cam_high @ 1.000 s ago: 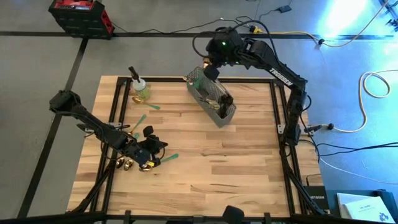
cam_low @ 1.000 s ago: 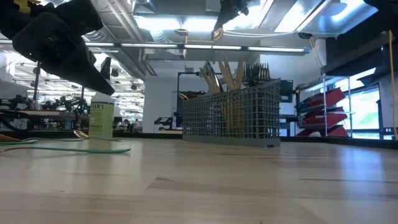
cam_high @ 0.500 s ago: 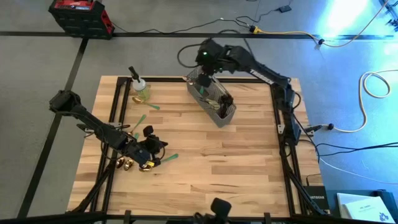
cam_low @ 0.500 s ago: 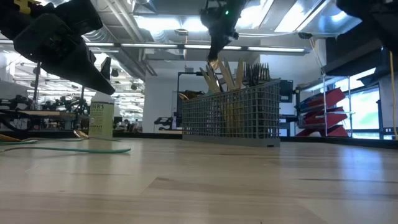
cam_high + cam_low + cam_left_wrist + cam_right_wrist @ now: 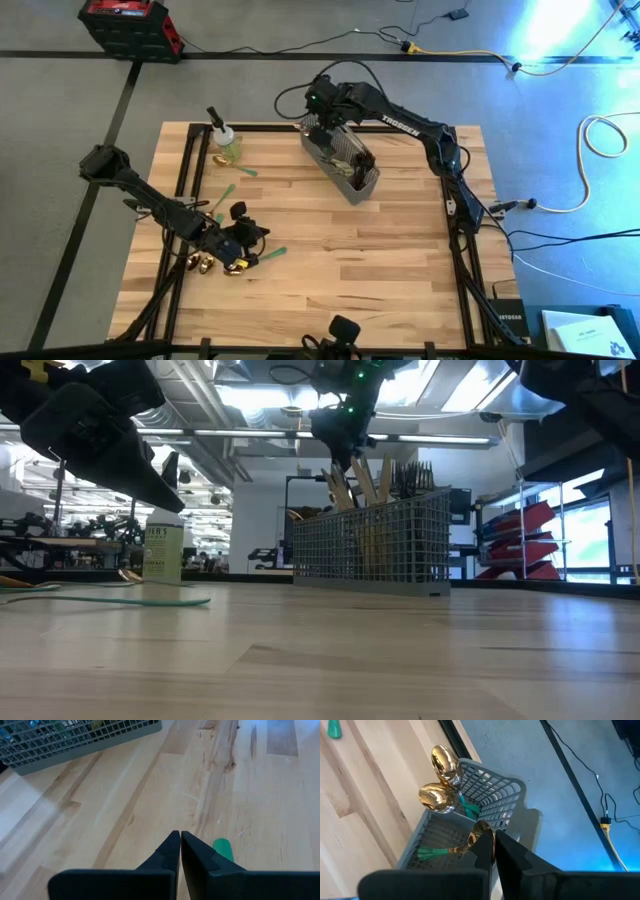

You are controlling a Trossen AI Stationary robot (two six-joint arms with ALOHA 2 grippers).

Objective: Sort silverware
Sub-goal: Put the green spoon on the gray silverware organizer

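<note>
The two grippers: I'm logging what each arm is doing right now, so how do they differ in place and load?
The right gripper hangs over the far end of the wire caddy, pinching a gold spoon. The left gripper sits low near the table's left front, holding nothing, beside a green handle lying on the wood. Both are shut.

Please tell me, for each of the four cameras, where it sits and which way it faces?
High: above, looking down; both arms, wire caddy, spray bottle.
Low: table-top level, facing the room; caddy, bottle, right gripper overhead.
Left wrist: over the table; shut left gripper, green handle.
Right wrist: above the caddy; gold spoons.
All four share the caddy.
</note>
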